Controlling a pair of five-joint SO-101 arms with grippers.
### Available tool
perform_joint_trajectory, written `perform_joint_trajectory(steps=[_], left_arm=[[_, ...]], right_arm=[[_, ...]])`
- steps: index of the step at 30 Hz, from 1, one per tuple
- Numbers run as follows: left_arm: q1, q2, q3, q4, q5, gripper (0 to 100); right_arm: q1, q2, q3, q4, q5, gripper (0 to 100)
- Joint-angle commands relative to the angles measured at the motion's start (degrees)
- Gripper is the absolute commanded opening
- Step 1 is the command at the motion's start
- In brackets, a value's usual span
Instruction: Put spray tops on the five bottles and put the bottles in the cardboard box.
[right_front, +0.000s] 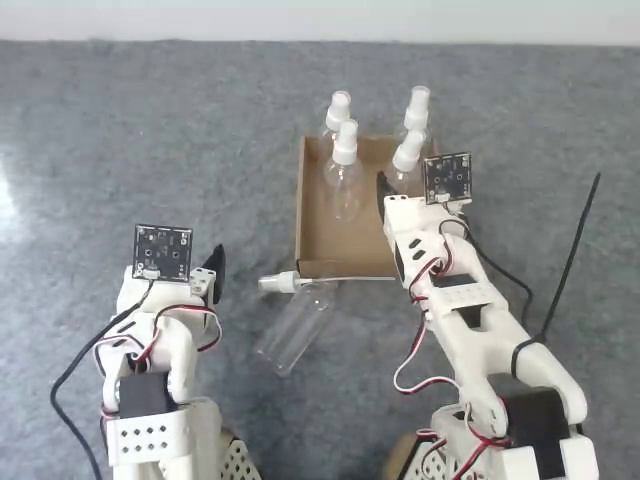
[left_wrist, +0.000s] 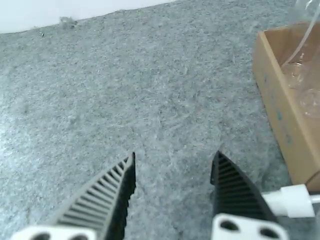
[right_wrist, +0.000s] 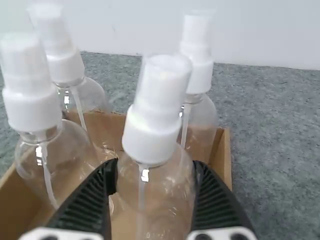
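A cardboard box (right_front: 310, 215) lies mid-table. Several clear bottles with white spray tops stand in it: two at its far end (right_front: 337, 115) (right_front: 417, 110), one in the middle (right_front: 345, 180), and one at its right side (right_front: 407, 160). My right gripper (right_front: 397, 190) (right_wrist: 155, 167) is shut on that last bottle (right_wrist: 152, 150), a finger pressed against each side. A fifth bottle (right_front: 297, 322) lies topless on the carpet in front of the box. A loose spray top (right_front: 280, 283) (left_wrist: 295, 200) lies beside it. My left gripper (right_front: 213, 275) (left_wrist: 172, 200) hangs open and empty over the carpet, left of the loose top.
Grey carpet (right_front: 150, 130) covers the whole table. A black cable (right_front: 570, 260) runs along the right side of the right arm. The box's left wall (left_wrist: 280, 110) stands off to the right of the left gripper's right finger.
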Motion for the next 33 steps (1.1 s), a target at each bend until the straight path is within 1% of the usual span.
perform_joint_trajectory(steps=[1, 3, 8, 10, 25, 30, 33], left_arm=[[-0.09, 0.26, -0.31, -1.32, -0.44, 22], [-0.18, 0.26, -0.31, -1.32, -0.44, 22], [-0.18, 0.26, -0.31, -1.32, -0.44, 22], [-0.18, 0.26, -0.31, -1.32, -0.44, 22], [-0.18, 0.26, -0.31, -1.32, -0.44, 22], [-0.18, 0.26, -0.22, -1.41, -0.44, 22], [-0.18, 0.26, -0.22, -1.41, -0.44, 22]], right_arm=[[0.66, -0.66, -3.16, -1.45, 0.26, 1.1], [0.66, -0.66, -3.16, -1.45, 0.35, 2.4], [0.31, -0.66, -3.08, -0.92, 0.62, 17.7], [0.22, -0.66, -3.08, -0.84, 0.62, 20.3], [0.22, -1.45, -3.52, -1.27, 0.62, 20.3], [0.48, -6.46, -3.34, -0.66, 0.62, 20.3], [0.31, -11.65, -4.04, 4.88, 0.62, 20.3]])
